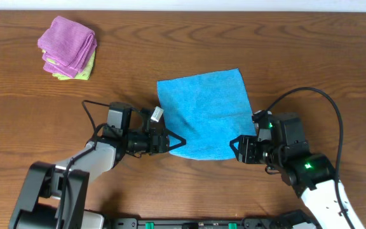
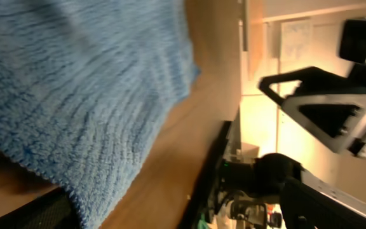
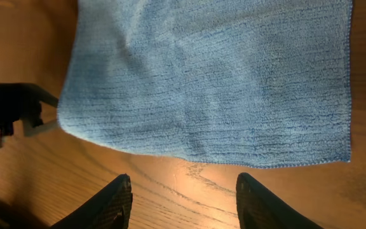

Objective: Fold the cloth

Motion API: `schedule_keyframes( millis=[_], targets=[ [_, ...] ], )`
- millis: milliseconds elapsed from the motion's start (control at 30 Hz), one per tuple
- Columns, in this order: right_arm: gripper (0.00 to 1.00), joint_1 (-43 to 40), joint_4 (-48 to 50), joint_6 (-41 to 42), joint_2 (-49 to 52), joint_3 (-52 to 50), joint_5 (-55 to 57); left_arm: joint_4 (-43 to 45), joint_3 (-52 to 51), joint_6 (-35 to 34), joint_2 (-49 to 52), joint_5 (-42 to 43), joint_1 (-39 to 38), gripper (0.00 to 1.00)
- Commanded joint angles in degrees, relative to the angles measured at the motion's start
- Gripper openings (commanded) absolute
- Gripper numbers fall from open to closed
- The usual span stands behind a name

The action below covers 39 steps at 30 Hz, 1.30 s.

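The blue cloth (image 1: 205, 114) lies unfolded on the table's middle, its front left corner raised. My left gripper (image 1: 175, 144) is at its front left corner, low over the table. In the left wrist view the cloth (image 2: 81, 83) fills the upper left and its edge lies over one dark finger (image 2: 40, 210); no finger shows at the middle, so the jaws look open. My right gripper (image 1: 239, 148) is open just in front of the cloth's front right edge. In the right wrist view its fingers (image 3: 183, 200) stand apart over bare wood, just short of the cloth edge (image 3: 221, 89).
A stack of folded pink and green cloths (image 1: 68, 48) sits at the back left. The table's front edge runs close behind both arms. Black cables trail beside each arm.
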Motion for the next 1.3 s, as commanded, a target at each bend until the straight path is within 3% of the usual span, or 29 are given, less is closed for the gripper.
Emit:
schedule_keyframes(
  millis=[0,167,400,633,767,867,1033,1267],
  targets=[
    [0.53,0.4,0.0,-0.8,-0.5,0.3,-0.7,-0.5,-0.4,-1.7,-2.7,3.3,0.0,0.96],
    [0.53,0.4,0.0,-0.8,-0.5,0.3,-0.9,-2.8,-0.4,-2.1,-5.5,1.8,0.0,0.95],
    [0.53,0.4,0.1,-0.8,-0.5,0.3,-1.2,-22.4,-0.4,3.5,-5.7,-16.5,0.0,0.95],
    [0.54,0.4,3.7,-0.9,-0.5,0.3,-0.4,-23.9,-0.4,4.0,-5.8,-17.8,0.0,0.96],
    [0.47,0.4,5.8,-2.1,0.4,0.3,5.1,-23.4,0.0,4.7,-5.8,-19.0,0.0,0.96],
    [0.47,-0.1,6.1,-2.1,1.7,0.3,9.8,-23.5,0.9,5.3,-6.1,-20.3,-1.2,0.96],
    [0.46,-5.6,7.1,-2.8,5.8,0.3,6.4,-24.2,3.8,5.2,-7.3,-26.3,-6.1,0.96],
    [0.43,-18.3,5.2,-8.7,9.2,0.3,-6.4,-35.1,9.5,5.5,-8.9,-42.5,-13.1,0.96]
  ],
)
